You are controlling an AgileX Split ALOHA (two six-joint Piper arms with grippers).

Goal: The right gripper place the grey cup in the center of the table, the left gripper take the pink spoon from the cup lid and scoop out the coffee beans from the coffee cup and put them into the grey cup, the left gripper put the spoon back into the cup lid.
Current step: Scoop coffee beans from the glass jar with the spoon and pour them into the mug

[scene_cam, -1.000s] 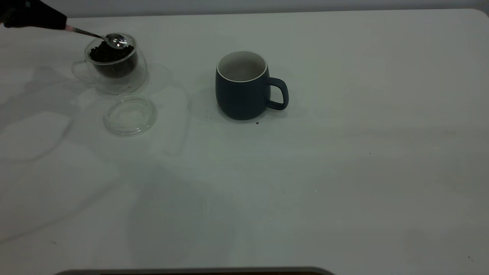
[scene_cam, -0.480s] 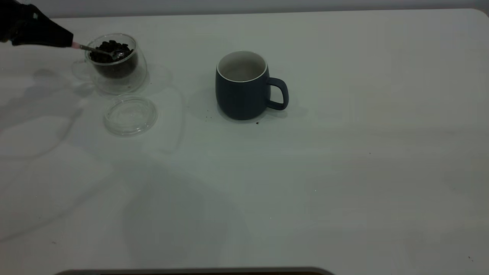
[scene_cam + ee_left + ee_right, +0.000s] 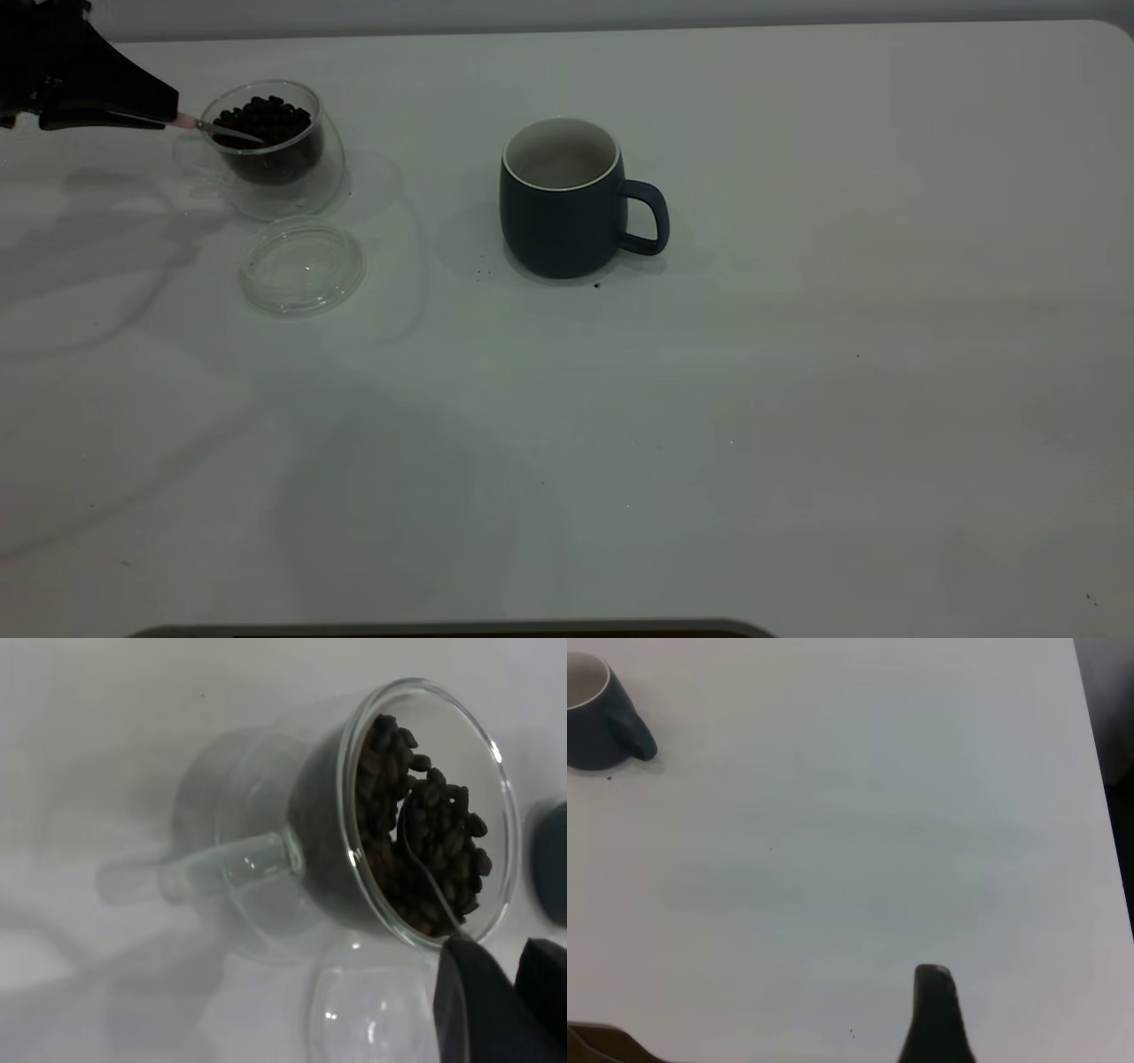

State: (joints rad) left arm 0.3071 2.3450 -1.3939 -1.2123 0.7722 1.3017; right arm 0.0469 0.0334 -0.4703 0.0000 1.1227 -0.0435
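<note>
At the far left of the bench (image 3: 797, 399), the left gripper (image 3: 164, 115) had its fingers clenched on the pink spoon (image 3: 208, 127), whose metal bowl was dug into the coffee beans (image 3: 266, 120) inside the coffee cup (image 3: 275, 151). The cup lid (image 3: 303, 266) lay flat just in front of that glass cup. Well to the right, near the bench's middle, stood the grey cup (image 3: 567, 199), upright, handle pointing right. The right gripper (image 3: 937, 1014) hung over bare bench far from the mug; I cannot tell how its fingers stood.

Open table (image 3: 797, 399) right of grey cup (image 3: 560, 199) (cup lid (image 3: 303, 266) far left).
</note>
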